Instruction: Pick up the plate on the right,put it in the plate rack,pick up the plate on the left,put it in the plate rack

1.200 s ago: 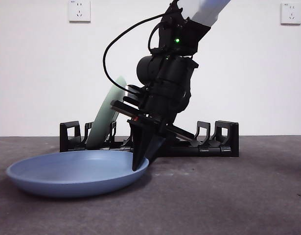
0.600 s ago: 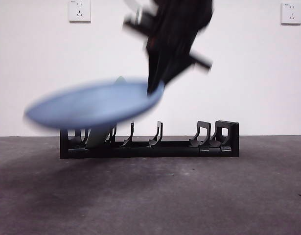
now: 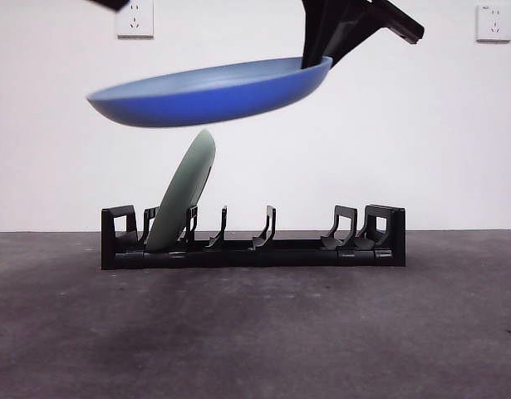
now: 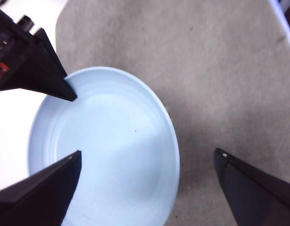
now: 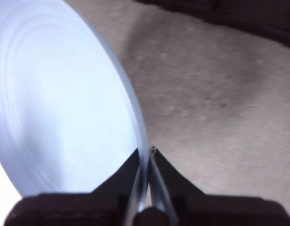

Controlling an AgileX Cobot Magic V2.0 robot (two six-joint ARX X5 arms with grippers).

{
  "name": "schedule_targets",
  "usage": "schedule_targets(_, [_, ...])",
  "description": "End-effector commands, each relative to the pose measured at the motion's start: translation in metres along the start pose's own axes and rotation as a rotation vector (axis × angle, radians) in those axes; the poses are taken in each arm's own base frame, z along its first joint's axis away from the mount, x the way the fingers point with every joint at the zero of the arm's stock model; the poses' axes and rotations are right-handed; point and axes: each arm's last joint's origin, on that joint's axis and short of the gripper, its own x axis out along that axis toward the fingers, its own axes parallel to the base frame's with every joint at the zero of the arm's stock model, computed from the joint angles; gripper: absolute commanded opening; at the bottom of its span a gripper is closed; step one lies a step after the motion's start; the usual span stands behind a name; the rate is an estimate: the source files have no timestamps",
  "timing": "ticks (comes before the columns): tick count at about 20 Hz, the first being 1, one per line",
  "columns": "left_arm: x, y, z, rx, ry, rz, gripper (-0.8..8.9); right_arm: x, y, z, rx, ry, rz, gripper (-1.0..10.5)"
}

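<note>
Carrying the blue plate (image 3: pixel 209 91) high above the plate rack (image 3: pixel 253 241), we have the right gripper (image 5: pixel 145 157) clamped on its rim; the left gripper (image 4: pixel 147 165) hangs spread apart above it. A green plate (image 3: pixel 184 195) already leans racked. Next we must close the left gripper on ours and take it over from the right. Grey tabletop (image 3: pixel 321 332), white wall (image 3: pixel 454 125).

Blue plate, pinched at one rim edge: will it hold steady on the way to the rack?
Probably stiff: the blue plate keeps shape, cantilevered from the right gripper. It may pivot, with the grip only at the rim. Glossy surface suggests slippery.
</note>
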Motion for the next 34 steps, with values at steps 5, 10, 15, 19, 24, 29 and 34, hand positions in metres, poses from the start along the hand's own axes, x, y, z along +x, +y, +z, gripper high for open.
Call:
schedule_targets(5, [0.016, -0.003, 0.004, 0.039, 0.054, -0.024, 4.67, -0.002, 0.003, 0.000, 0.004, -0.014, 0.060, -0.1])
schedule_targets(10, [0.033, -0.004, 0.005, 0.045, 0.126, -0.032, 2.95, -0.004, 0.007, 0.000, 0.000, -0.008, 0.159, -0.1])
schedule_targets(15, [0.033, -0.004, 0.005, -0.004, 0.127, -0.029, 0.23, -0.010, 0.006, -0.001, 0.003, -0.017, 0.154, -0.1])
schedule_targets(19, [0.033, -0.004, 0.005, -0.012, 0.124, -0.031, -0.09, -0.010, 0.006, -0.001, 0.001, -0.019, 0.152, -0.1])
schedule_targets(24, [0.033, -0.004, 0.005, -0.048, 0.114, -0.036, -0.09, -0.010, 0.004, -0.001, 0.000, -0.024, 0.115, -0.1])
schedule_targets(29, [0.033, -0.006, 0.007, -0.104, 0.048, -0.085, -0.08, -0.010, 0.004, 0.000, -0.009, -0.028, 0.111, 0.1])
schedule_targets(34, [0.033, -0.005, 0.008, -0.115, 0.032, -0.087, -0.08, -0.017, 0.006, -0.002, -0.025, -0.052, 0.112, 1.8])
